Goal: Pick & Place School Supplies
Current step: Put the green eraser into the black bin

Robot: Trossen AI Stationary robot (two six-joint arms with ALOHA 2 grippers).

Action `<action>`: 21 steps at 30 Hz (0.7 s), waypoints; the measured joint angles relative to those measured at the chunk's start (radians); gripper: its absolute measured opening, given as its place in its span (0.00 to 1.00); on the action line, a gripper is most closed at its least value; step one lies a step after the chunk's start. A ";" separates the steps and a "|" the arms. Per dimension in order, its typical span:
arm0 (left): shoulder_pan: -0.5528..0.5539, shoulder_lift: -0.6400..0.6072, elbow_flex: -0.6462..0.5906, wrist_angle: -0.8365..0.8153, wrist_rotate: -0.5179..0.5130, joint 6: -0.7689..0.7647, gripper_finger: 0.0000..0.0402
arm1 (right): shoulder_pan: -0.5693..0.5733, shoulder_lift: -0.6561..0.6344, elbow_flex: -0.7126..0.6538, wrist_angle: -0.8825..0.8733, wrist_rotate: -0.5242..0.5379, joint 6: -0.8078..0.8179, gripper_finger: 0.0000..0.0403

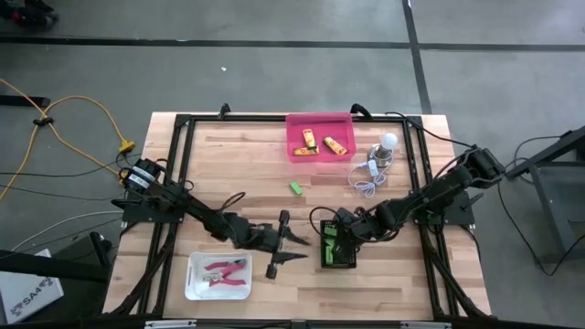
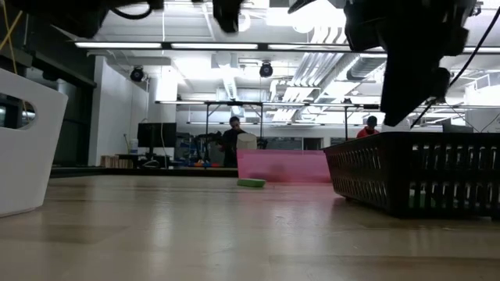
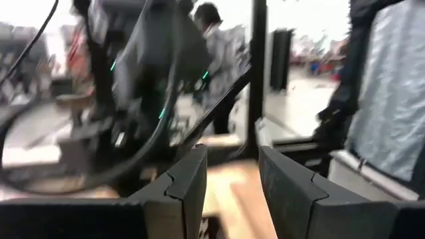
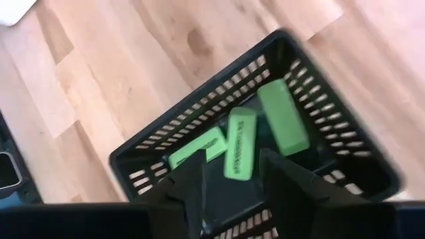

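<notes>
The right hand [image 4: 229,189] hangs open and empty over the black basket [image 4: 166,149] holding three green blocks [image 4: 240,143]. The left hand [image 1: 291,244], open, moves over mid-counter. A fourth green block [image 1: 295,187] lies stray; dropping low risks snagging the rim.

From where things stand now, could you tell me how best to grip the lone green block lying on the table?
Probably from straight above, gripper fingers across its short width. The green block lies flat and alone on bare wood between the pink tray and the black basket, so its long sides are free.
</notes>
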 joint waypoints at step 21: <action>0.294 -0.115 0.000 -0.734 -0.048 -0.185 0.33 | -0.058 -0.274 0.000 -0.231 -0.027 -0.061 0.26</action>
